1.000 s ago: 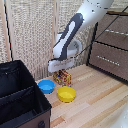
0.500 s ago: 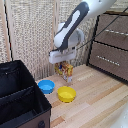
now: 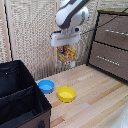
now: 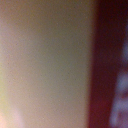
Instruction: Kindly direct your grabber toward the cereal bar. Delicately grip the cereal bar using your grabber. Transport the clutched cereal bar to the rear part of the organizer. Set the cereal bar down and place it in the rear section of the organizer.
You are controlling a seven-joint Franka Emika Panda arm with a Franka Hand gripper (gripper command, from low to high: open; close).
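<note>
The white arm bends down from above, its grabber (image 3: pixel 65 46) hanging raised, fingers pointing down (clamped on something).

Organizer (image 3: pixel 20 95) matt cloth; table (image 3: pixel 95 100) wood, prob. smooth.

Beige woven-screen wall (image 3: pixel 30 30) running behind; brown wooden dresser (image 3: pixel 111 45) sitting at exterior view's right; light plank table top (image 3: pixel 95 102) catching soft, even light.
</note>
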